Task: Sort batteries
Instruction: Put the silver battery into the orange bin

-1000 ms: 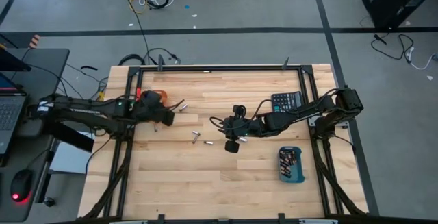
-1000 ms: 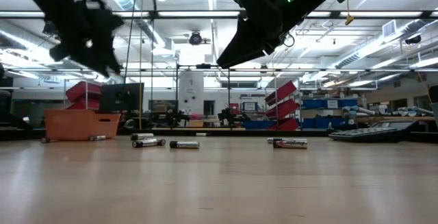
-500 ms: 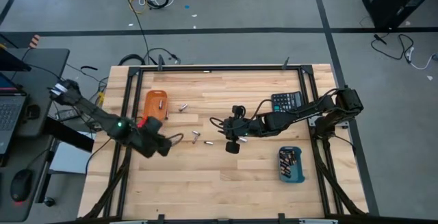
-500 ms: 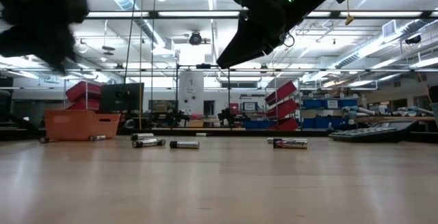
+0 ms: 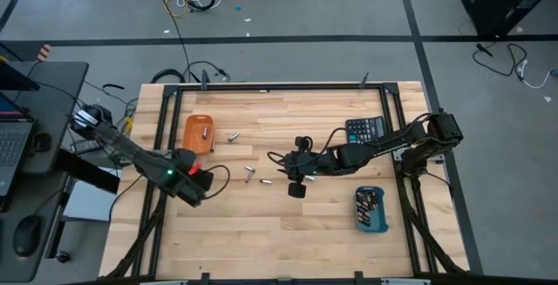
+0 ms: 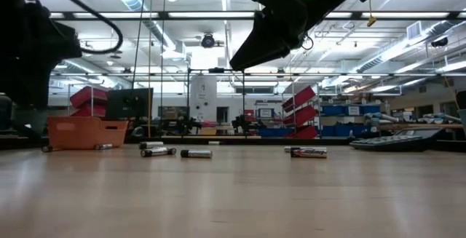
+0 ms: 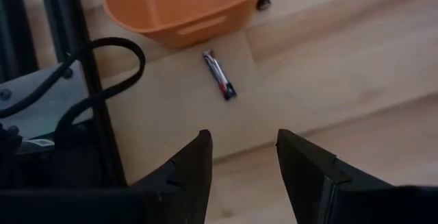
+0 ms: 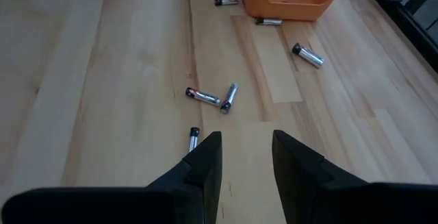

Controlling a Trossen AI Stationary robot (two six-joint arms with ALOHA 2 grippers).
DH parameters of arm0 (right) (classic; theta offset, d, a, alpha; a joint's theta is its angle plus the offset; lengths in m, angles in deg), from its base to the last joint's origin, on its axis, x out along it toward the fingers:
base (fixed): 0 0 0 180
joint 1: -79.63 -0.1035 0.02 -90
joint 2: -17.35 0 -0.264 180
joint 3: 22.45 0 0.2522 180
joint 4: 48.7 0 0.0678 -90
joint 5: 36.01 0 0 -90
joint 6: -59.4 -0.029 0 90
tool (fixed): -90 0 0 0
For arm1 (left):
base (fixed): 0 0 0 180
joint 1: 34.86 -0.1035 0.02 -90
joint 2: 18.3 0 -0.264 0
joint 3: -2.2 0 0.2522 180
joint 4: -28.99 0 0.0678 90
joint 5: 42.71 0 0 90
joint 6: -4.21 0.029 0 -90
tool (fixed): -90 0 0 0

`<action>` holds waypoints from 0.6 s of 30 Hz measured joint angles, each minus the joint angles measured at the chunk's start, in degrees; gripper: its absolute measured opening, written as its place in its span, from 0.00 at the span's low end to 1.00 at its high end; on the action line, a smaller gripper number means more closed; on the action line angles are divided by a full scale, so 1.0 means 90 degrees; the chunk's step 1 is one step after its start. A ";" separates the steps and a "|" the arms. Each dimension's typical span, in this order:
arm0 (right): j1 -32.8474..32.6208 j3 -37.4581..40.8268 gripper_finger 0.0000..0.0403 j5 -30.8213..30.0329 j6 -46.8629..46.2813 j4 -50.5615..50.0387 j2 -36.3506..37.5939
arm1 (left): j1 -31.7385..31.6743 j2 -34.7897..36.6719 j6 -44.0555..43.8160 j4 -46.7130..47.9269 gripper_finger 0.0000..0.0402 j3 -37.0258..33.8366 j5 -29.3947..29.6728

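Both grippers open and empty above the table.

The left gripper [image 5: 199, 185] hangs near the orange tray [image 5: 198, 133], a battery [image 7: 219, 75] lying just beside that tray. The right gripper [image 5: 296, 179] hovers mid-table over loose batteries [image 8: 212, 98]. More batteries fill the blue tray [image 5: 370, 209] by the calculator [image 5: 365, 129].

A pale wooden plank surface [image 5: 261, 224] framed by black rails is seen. An orange tray [image 5: 198, 133] is set near its left far part, a blue tray [image 5: 370, 209] holding batteries near its right edge, and a black calculator [image 5: 364, 130] by the right far corner. Loose batteries [image 5: 250, 174] are scattered across the middle, and one [image 5: 234, 136] lies just beside the orange tray.
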 joint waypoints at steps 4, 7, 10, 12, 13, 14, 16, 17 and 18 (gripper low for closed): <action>0.0000 0.0000 0.28 0.0002 0.0000 0.0013 0.0002 | -0.0251 -0.0383 -0.0060 -0.0006 0.40 -0.0002 0.0042; 0.0000 0.0000 0.28 0.0002 0.0000 0.0013 0.0002 | -0.0470 -0.0667 -0.0148 -0.0113 0.40 -0.0002 0.0153; -0.0002 0.0000 0.28 0.0002 -0.0001 0.0012 0.0002 | -0.0691 -0.0861 -0.0155 -0.0225 0.40 -0.0007 0.0176; -0.0002 0.0000 0.28 0.0006 -0.0002 0.0012 0.0002 | -0.0798 -0.0975 -0.0155 -0.0398 0.40 -0.0007 0.0179; -0.0002 0.0000 0.28 0.0017 -0.0002 0.0010 0.0002 | -0.0829 -0.1031 -0.0156 -0.0458 0.40 -0.0007 0.0177; -0.0002 0.0000 0.28 0.0039 -0.0002 0.0006 0.0002 | -0.0857 -0.1087 -0.0158 -0.0475 0.40 -0.0007 0.0179; -0.0002 0.0000 0.28 0.0131 -0.0002 0.0010 0.0002 | -0.0911 -0.1224 -0.0160 -0.0526 0.40 -0.0025 0.0179; -0.0002 0.0000 0.28 0.0143 -0.0003 0.0008 0.0002 | -0.0949 -0.1276 -0.0160 -0.0635 0.40 -0.0067 0.0186; -0.0002 0.0000 0.28 0.0155 -0.0002 0.0008 0.0002 | -0.0993 -0.1315 -0.0167 -0.0677 0.40 -0.0119 0.0187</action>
